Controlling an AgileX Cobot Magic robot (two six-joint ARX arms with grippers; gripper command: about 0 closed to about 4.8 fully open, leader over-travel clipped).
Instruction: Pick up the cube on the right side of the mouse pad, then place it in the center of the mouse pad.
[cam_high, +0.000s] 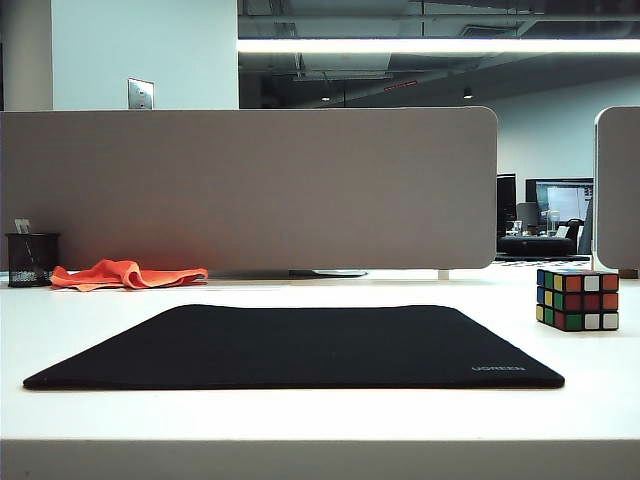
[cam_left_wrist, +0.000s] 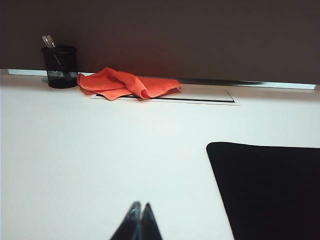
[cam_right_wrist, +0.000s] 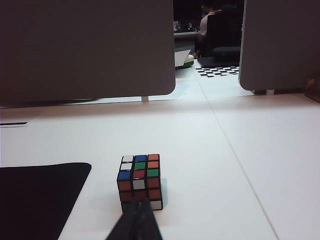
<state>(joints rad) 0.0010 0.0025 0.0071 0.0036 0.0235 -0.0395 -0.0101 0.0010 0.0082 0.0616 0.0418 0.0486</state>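
The cube (cam_high: 578, 299), black-edged with mixed colour stickers, rests on the white table just right of the mouse pad (cam_high: 300, 347). No arm shows in the exterior view. In the right wrist view the cube (cam_right_wrist: 140, 181) sits beside the pad's corner (cam_right_wrist: 40, 200), and my right gripper (cam_right_wrist: 138, 206) is shut and empty, its tips pointing at the cube from the near side, short of it. In the left wrist view my left gripper (cam_left_wrist: 139, 205) is shut and empty over bare table, with the mouse pad (cam_left_wrist: 270, 190) off to one side.
An orange cloth (cam_high: 125, 274) and a black mesh pen cup (cam_high: 31, 259) lie at the back left by the grey partition (cam_high: 250, 185). A second partition (cam_high: 617, 185) stands at the far right. The cloth (cam_left_wrist: 125, 84) and cup (cam_left_wrist: 60, 66) also show in the left wrist view.
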